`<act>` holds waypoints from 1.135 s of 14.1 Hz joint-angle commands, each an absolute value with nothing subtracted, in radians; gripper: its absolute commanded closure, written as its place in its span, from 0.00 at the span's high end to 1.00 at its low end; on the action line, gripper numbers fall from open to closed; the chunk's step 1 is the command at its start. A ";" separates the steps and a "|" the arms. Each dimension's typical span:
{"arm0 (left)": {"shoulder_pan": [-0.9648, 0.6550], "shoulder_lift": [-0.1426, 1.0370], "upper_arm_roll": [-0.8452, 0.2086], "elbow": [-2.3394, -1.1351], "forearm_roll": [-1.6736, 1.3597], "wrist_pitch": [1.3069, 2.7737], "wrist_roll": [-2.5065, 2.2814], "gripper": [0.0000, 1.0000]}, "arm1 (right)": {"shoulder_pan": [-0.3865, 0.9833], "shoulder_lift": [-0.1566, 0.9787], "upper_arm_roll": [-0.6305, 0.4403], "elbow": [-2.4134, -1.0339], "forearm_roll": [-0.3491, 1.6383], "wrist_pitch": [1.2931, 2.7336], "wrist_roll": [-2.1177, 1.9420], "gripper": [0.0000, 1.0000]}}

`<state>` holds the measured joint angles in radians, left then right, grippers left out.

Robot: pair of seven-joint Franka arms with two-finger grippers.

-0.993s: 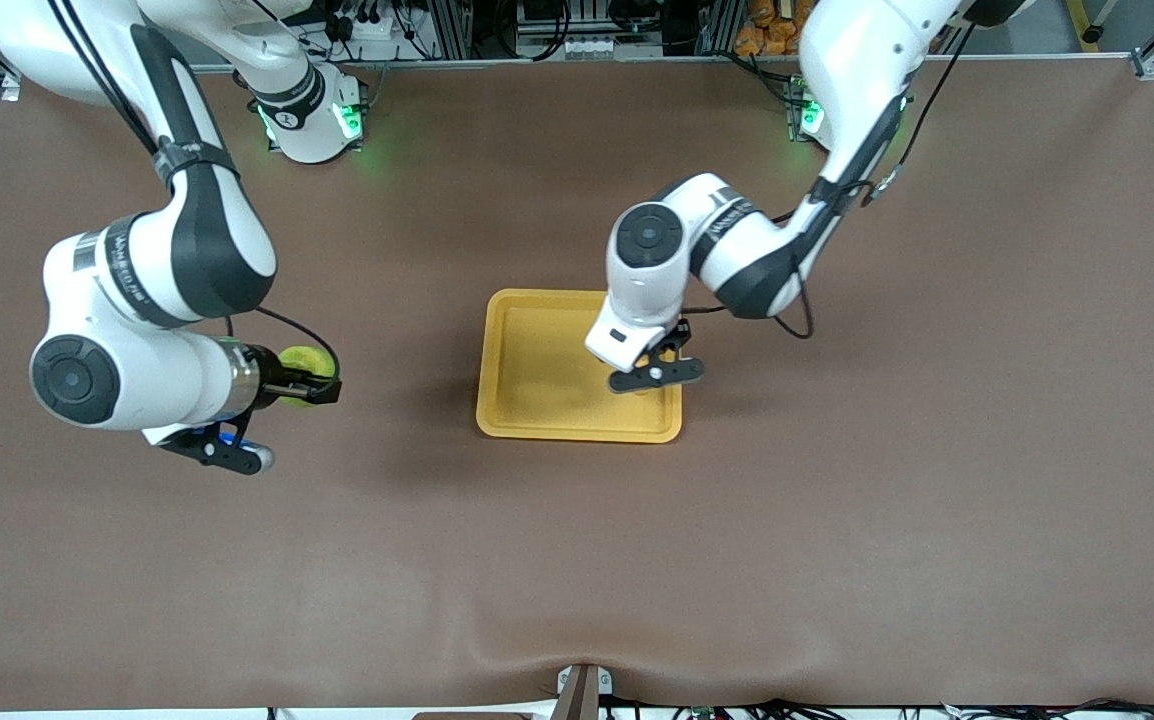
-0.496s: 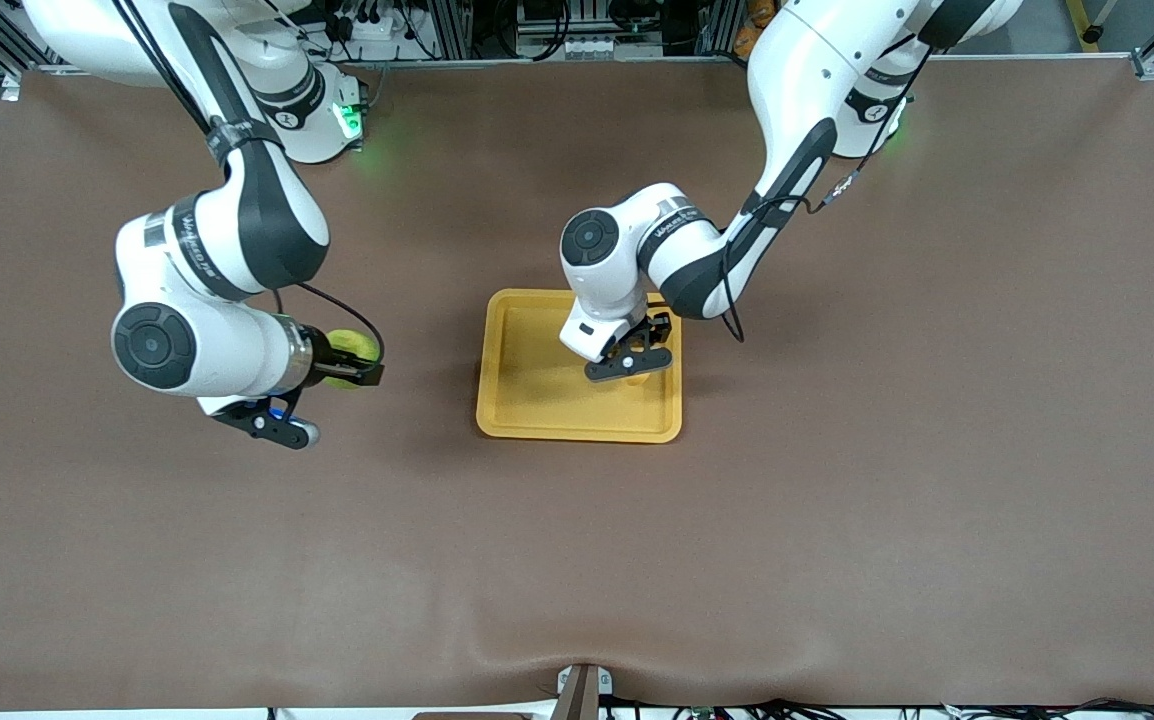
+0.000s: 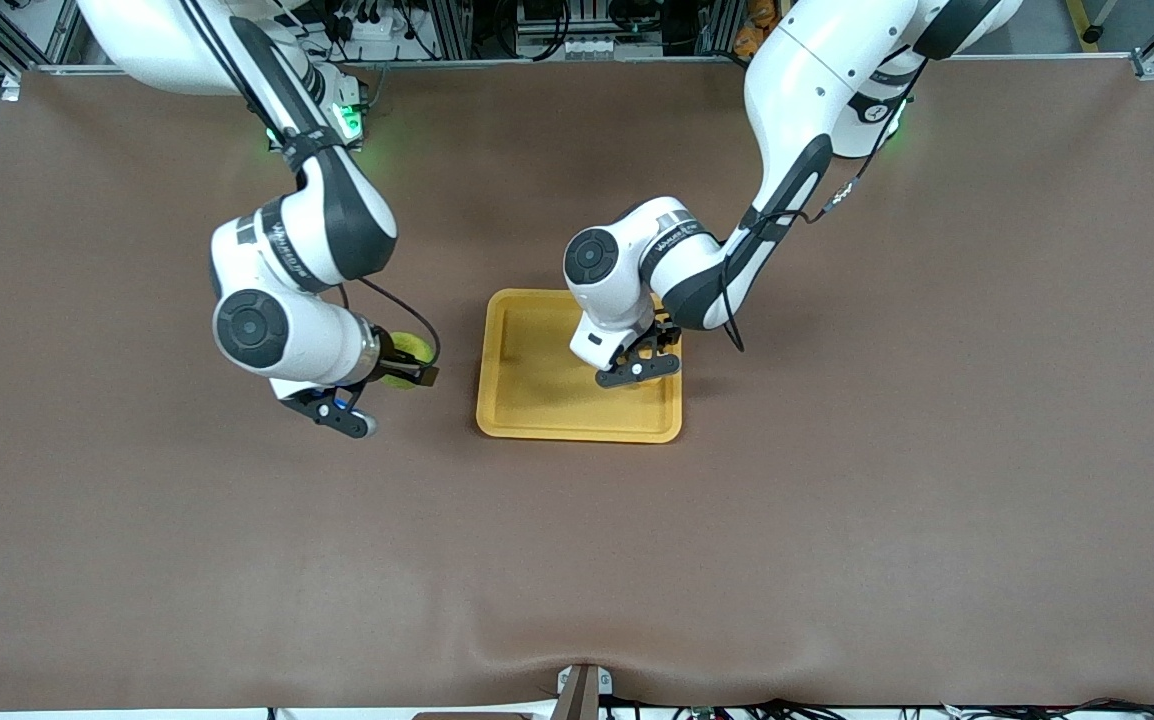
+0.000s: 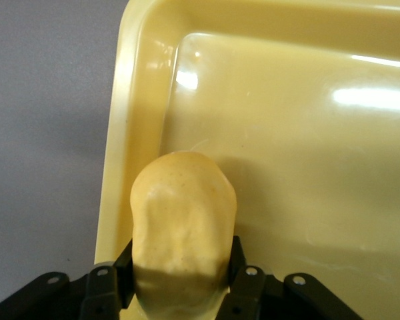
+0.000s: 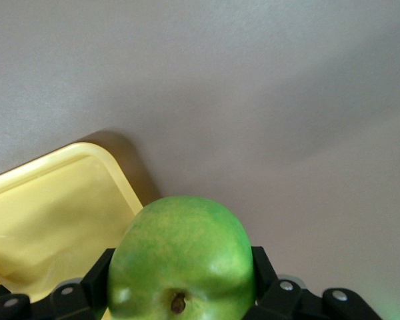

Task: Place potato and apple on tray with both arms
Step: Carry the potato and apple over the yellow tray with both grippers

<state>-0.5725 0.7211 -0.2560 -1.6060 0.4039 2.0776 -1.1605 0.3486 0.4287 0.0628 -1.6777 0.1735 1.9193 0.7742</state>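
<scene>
Left gripper (image 4: 180,293) fingers clamped on oblong yellow-orange potato (image 4: 181,230), low over shallow yellow plastic tray (image 3: 537,400), 3 o'clock edge. Right gripper (image 5: 180,293) fingers pinching round green apple (image 5: 181,257) over brown tabletop (image 3: 837,500), tray's 9 o'clock. Tip: lower potato gently, release inside rim.

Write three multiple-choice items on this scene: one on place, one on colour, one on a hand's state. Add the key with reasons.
1. The left hand is over:
A. the tray
B. bare table
C. the right arm's base

2. The right hand holds a fruit coloured:
A. red
B. green
C. purple

3. The left hand is:
A. open and empty
B. shut on the potato
C. shut on the apple

Key: A, the front view shows it above the tray. B, the right wrist view shows a green apple. B, its fingers clamp the potato.
</scene>
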 commanded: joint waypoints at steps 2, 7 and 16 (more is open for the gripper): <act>-0.572 0.730 -0.256 -1.589 0.426 2.056 -1.166 0.00 | 0.368 0.397 0.054 -1.735 0.193 1.959 0.813 0.00; -0.569 0.733 -0.250 -1.591 0.426 2.056 -1.157 0.00 | 0.428 0.437 0.052 -1.744 0.193 2.060 0.916 0.00; -0.565 0.675 -0.239 -1.578 0.430 1.975 -1.120 1.00 | 0.512 0.525 0.052 -1.743 0.193 2.201 1.034 0.00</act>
